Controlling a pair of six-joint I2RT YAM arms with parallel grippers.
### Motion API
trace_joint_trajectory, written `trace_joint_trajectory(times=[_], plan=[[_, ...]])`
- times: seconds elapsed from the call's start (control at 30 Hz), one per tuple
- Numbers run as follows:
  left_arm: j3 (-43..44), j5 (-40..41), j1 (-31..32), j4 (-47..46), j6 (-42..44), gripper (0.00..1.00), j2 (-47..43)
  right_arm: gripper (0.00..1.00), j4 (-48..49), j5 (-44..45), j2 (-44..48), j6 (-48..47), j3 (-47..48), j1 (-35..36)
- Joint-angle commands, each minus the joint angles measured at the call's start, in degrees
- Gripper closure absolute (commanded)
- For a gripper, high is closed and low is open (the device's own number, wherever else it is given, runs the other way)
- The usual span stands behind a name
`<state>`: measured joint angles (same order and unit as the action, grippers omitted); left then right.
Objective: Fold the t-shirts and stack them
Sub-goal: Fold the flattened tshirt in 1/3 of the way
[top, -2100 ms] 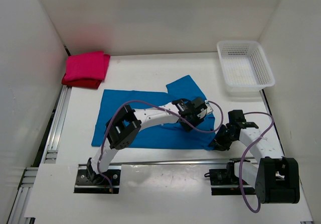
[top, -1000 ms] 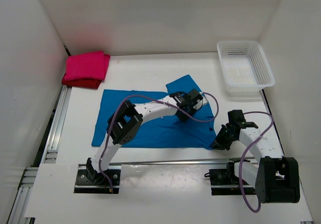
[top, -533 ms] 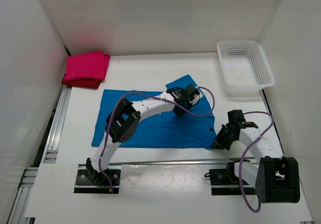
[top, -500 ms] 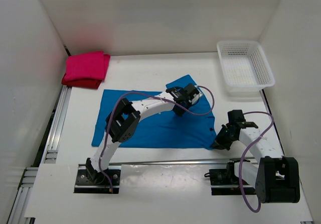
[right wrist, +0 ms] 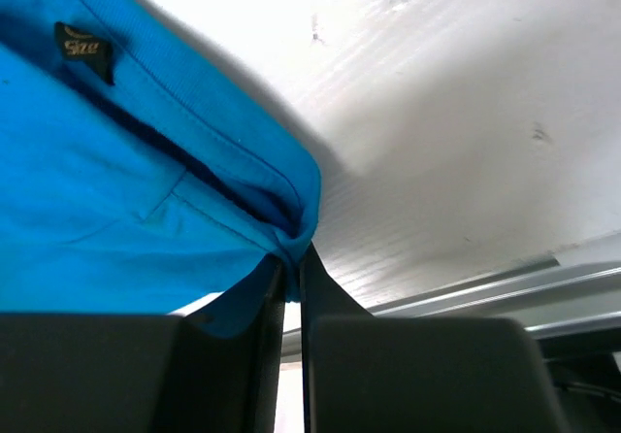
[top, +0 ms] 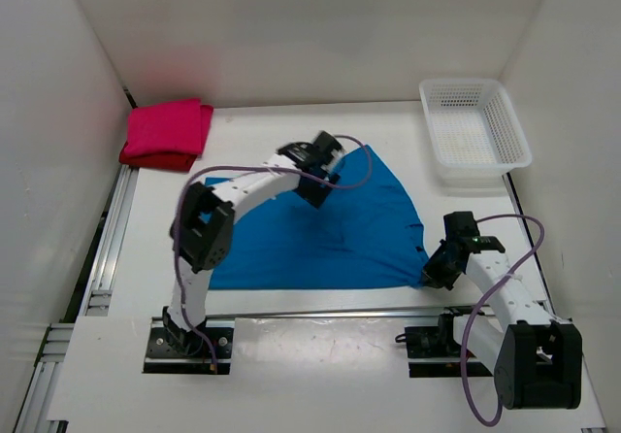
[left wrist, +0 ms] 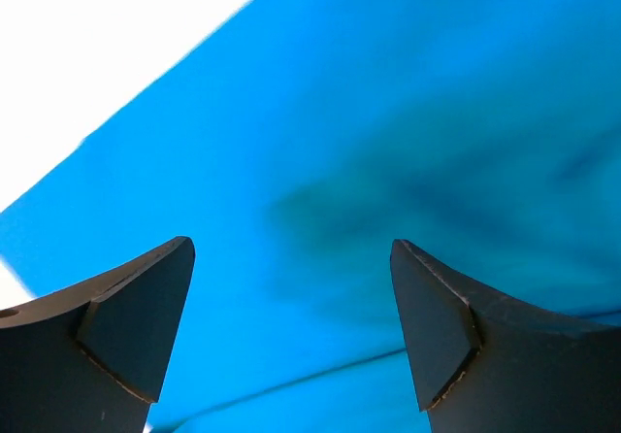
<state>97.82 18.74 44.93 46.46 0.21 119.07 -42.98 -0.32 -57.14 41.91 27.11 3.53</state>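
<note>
A: Anything likely to go wrong?

B: Plenty. Gripping only the near right corner of the blue t-shirt (top: pixel 330 239) with the right gripper (right wrist: pixel 291 268), shut tight on the doubled hem. Easy to lose so thin a pinch under a pull, or to drag the whole spread askew across the desk (top: pixel 262 127).

A: And the left gripper (left wrist: pixel 291 247)?

B: Wide open, holding nothing, poised over the far part of the same cloth. Risks bunching a loose layer if closed carelessly, or catching one ply only.

A: Feel of the cloth?

B: Soft, matte, limp knit, with a stitched hem and a small dark size label (right wrist: pixel 82 43) beside it. Lying flat mid-desk as a slanted, roughly four-sided sheet. At the far left corner, a magenta-pink t-shirt (top: pixel 170 127) folded into a plump pad on a dark red t-shirt (top: pixel 155 159). Smooth, faintly ribbed white beneath.
</note>
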Motion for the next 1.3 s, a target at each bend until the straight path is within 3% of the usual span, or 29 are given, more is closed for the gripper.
trace_joint_trajectory(times=[0.0,0.13,0.27,0.37,0.57,0.83,0.9,0.93,1.03,1.13,1.17,1.27], plan=[[-2.1,0.8,-10.4,7.2,-0.2,0.07,-11.2,0.92,-2.9,3.2,1.5,1.4,2.1,0.1],[-17.6,-0.5,-25.4,13.1,-0.2,0.06,-21.1,0.89,-2.9,2.0,0.3,1.4,1.5,0.1],[-40.3,-5.4,-34.1,15.2,-0.2,0.04,-34.9,0.87,-1.6,1.5,0.8,1.9,-0.5,0.1],[-49.1,-5.4,-36.7,14.4,-0.2,0.00,-40.4,0.87,-1.6,1.5,0.8,2.5,-0.5,0.1],[-53.3,-8.8,-43.7,10.5,-0.2,0.00,-38.6,0.86,-1.6,1.5,0.8,1.3,-0.5,0.1],[-53.1,-12.1,-45.1,4.4,-0.2,0.04,-33.5,0.86,0.1,1.5,1.3,1.9,-0.5,0.1],[-51.9,-14.5,-45.6,4.3,-0.2,0.11,-32.7,0.86,0.1,0.8,0.8,1.9,-0.5,0.1],[-51.2,-15.2,-46.2,4.3,-0.2,0.23,-31.8,0.86,0.1,0.8,0.8,1.9,0.0,0.1],[-51.8,-15.8,-46.2,4.3,-0.2,0.43,-29.1,0.86,0.1,0.8,0.3,1.9,0.0,0.1],[-53.4,-16.3,-46.2,4.9,-0.2,0.82,-28.5,0.92,-0.4,0.8,0.3,1.3,0.6,0.1],[-54.0,-15.4,-46.2,4.9,-0.2,0.90,-28.5,1.00,-1.7,0.8,0.3,1.3,1.3,0.1],[-54.7,-12.9,-46.7,5.7,-0.2,0.90,-32.3,1.00,-6.1,3.3,3.0,2.5,2.6,0.1]])
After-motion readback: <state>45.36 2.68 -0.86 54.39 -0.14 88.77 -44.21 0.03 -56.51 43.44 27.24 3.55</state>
